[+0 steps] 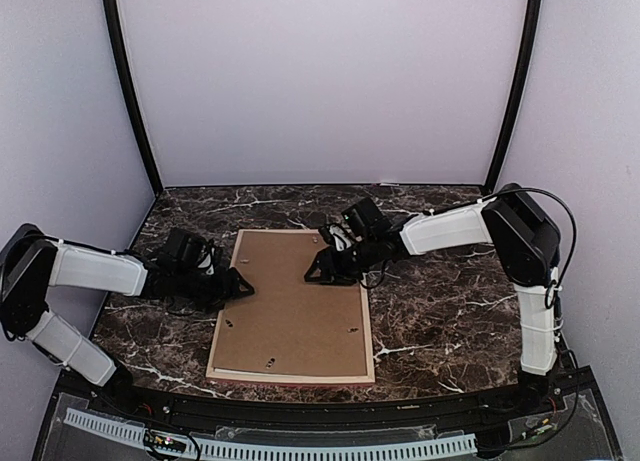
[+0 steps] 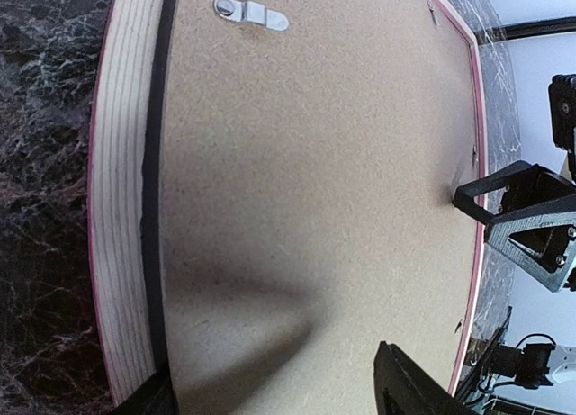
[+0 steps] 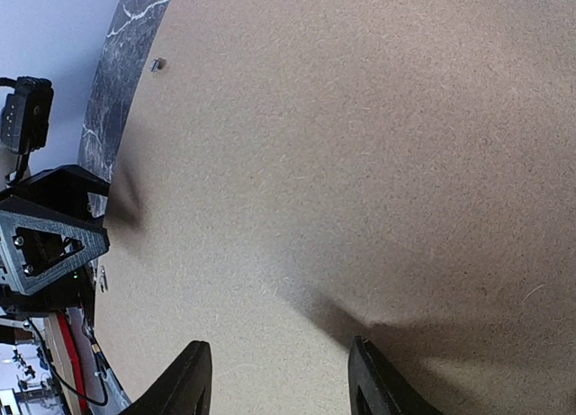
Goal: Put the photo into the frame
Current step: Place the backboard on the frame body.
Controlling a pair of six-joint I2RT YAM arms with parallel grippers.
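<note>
The frame [image 1: 290, 377] lies face down in the middle of the table, showing its pale wood rail [image 2: 121, 208] with a thin pink edge. A plain brown backing board [image 1: 295, 301] fills it. The photo is hidden. My left gripper [image 1: 240, 286] is low at the frame's left rail, open [image 2: 279, 397], with one finger [image 2: 144, 401] by the rail and the other over the board. My right gripper [image 1: 312, 271] is open [image 3: 281, 379] just over the upper part of the backing board [image 3: 360, 163], with nothing between its fingers [image 3: 184, 379]. The two grippers face each other across the board.
A metal turn clip [image 2: 252, 13] sits on the backing board near the rail. Small tabs [image 1: 270, 361] dot the board's edges. Dark marble table [image 1: 450, 311] surrounds the frame. Pale walls close in the back and both sides.
</note>
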